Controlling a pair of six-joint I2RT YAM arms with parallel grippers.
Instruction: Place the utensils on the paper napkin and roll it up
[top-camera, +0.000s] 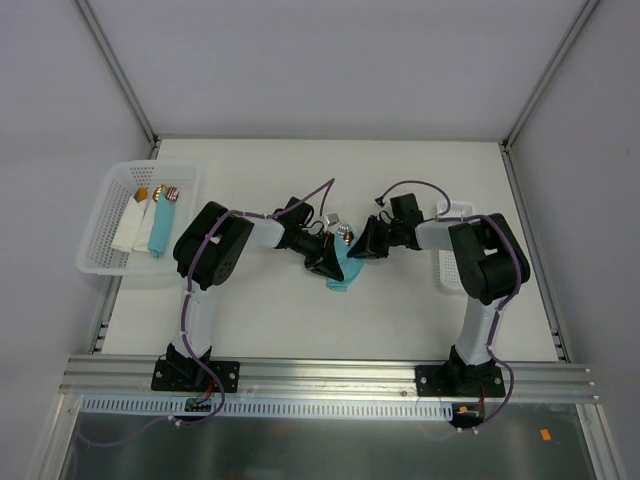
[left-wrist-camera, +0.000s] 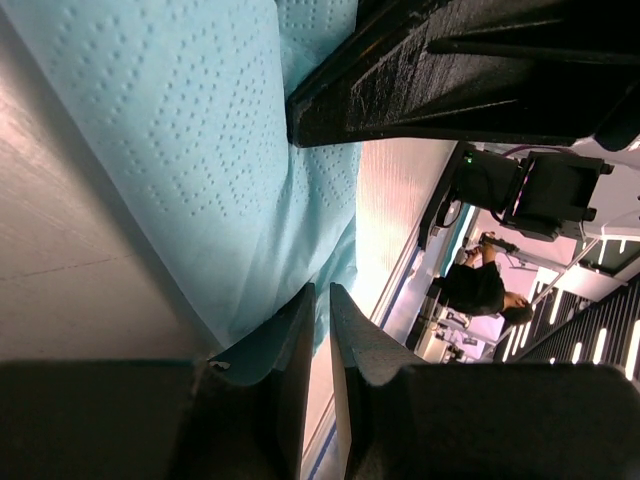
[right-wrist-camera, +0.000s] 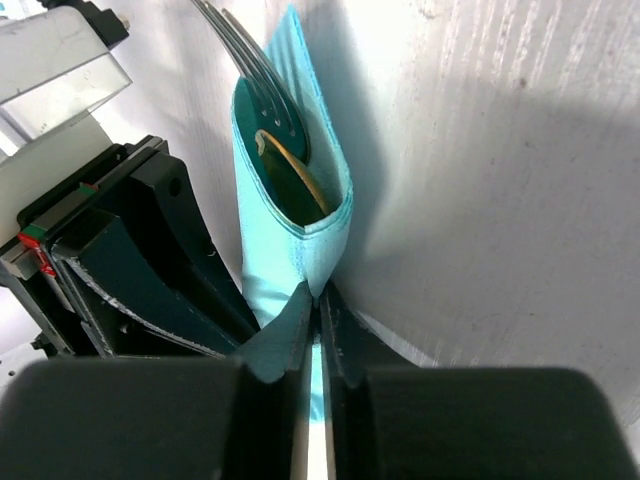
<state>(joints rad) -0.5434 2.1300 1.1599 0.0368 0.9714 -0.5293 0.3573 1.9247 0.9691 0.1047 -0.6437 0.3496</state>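
Your left gripper (left-wrist-camera: 320, 305) and right gripper (right-wrist-camera: 318, 300) both pinch the paper napkin (right-wrist-camera: 275, 255) in the middle of the tabletop (right-wrist-camera: 500, 200), I think to hold it wrapped around the utensils (right-wrist-camera: 262, 85) so nothing slips out.

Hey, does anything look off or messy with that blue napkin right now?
Yes. The napkin is only loosely rolled: its far end gapes open, and the tines of the fork poke out past it. The right gripper pinches the middle. Nothing looks spilled or torn.
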